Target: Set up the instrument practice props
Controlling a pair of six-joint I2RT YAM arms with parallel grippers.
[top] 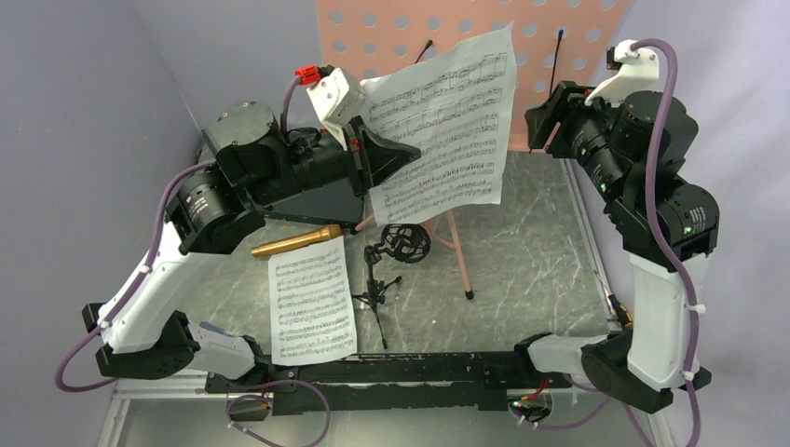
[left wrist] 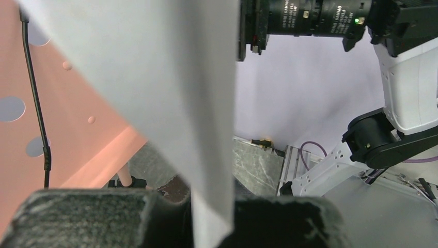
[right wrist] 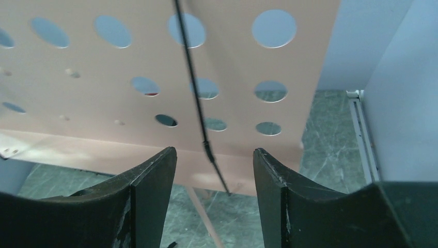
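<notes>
Left tool point(top: 382, 154) clamped on left edge of sheet-music page point(top: 447, 130), page raised in front of pink music stand point(top: 373, 28). Right tool point(right wrist: 214, 175) jaws apart, empty, facing stand's retaining wire point(right wrist: 199, 103). Step, likely: seating first page. Next: settle page on ledge, under wire. Second page point(top: 312, 300), gold microphone point(top: 296, 241) flat on table point(top: 531, 251); mic stand point(top: 396, 247) beside.

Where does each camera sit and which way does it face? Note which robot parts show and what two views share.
Top: above and behind the robot, looking down on the table; left arm and right arm show.
Left wrist: on the left arm, looking past the held sheet toward the right arm; left gripper shows.
Right wrist: on the right arm, facing the stand; open right gripper shows.
Shared: the stand, in both wrist views.
</notes>
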